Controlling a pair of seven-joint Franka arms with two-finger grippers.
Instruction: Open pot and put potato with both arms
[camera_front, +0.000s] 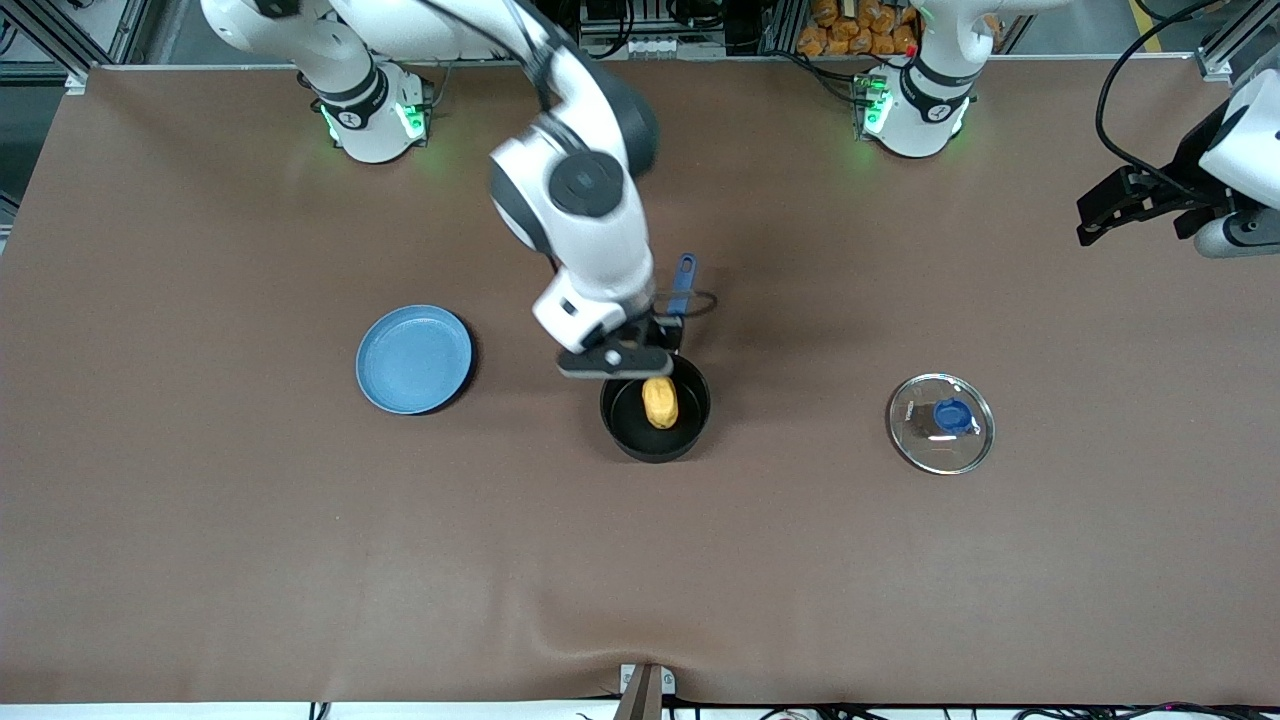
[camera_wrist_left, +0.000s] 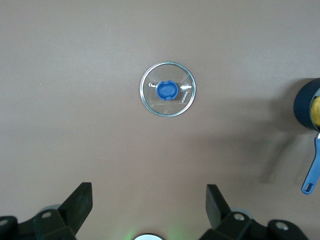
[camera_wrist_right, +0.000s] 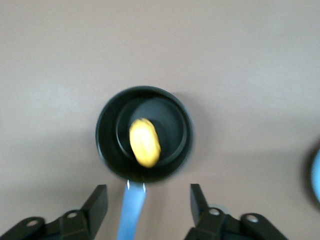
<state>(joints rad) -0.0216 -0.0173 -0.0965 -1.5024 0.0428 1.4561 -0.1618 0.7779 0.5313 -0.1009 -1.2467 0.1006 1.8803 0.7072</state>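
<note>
Already, in the front view, the potato (camera_front: 659, 402) lies inside the pot (camera_front: 655, 408), the right gripper (camera_front: 622, 357) over its rim, the glass lid (camera_front: 940, 423) toward the left arm's end. Left wrist view: the left gripper (camera_wrist_left: 149, 206) hangs high, fingers apart. Right wrist view: fingers (camera_wrist_right: 98, 202) spread, empty.

Faint print on the lid (camera_wrist_left: 168, 89) glass, beside the knob (camera_wrist_left: 167, 90); too small to read. No other readable text, number or sign anywhere.
</note>
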